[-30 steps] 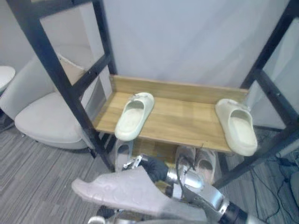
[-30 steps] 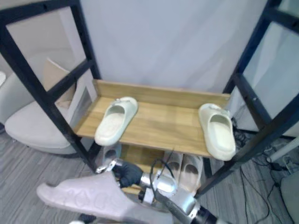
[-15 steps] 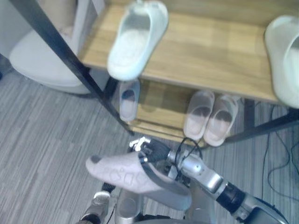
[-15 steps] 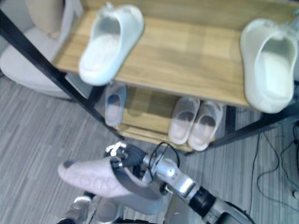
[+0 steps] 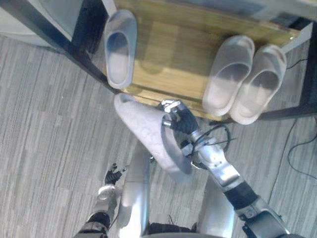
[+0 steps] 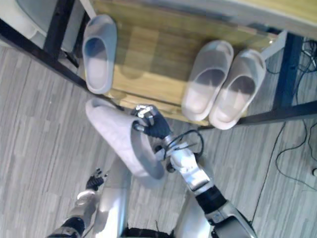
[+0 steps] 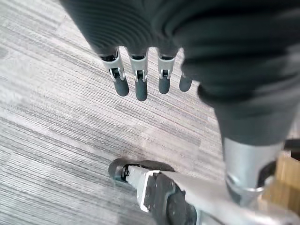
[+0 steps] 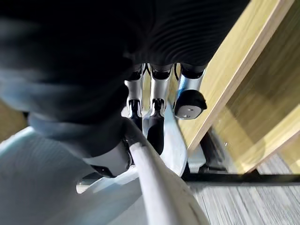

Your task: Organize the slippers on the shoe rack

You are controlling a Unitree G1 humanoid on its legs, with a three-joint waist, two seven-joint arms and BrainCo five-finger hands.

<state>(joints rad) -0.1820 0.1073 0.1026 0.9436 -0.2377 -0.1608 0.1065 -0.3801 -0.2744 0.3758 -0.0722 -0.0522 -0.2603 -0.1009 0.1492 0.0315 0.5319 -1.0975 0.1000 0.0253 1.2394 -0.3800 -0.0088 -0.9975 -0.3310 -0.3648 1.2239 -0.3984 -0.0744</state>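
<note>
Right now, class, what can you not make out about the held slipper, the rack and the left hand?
Held slipper: heel end blurred in the eye views; whether its toe touches the lower shelf cannot be told there.
Shoe rack: almost everything above that shelf cut off by the eye views' top edge.
Left hand: small in the eye views, but its fingers can be seen spread open.

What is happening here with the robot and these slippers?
The robot's right hand grips a grey slipper by its edge, with the slipper's tip near the front edge of the low wooden shelf. On that shelf lie a second grey slipper at the left and a pair of pale slippers at the right. The left hand hangs open above the carpet, holding nothing.
</note>
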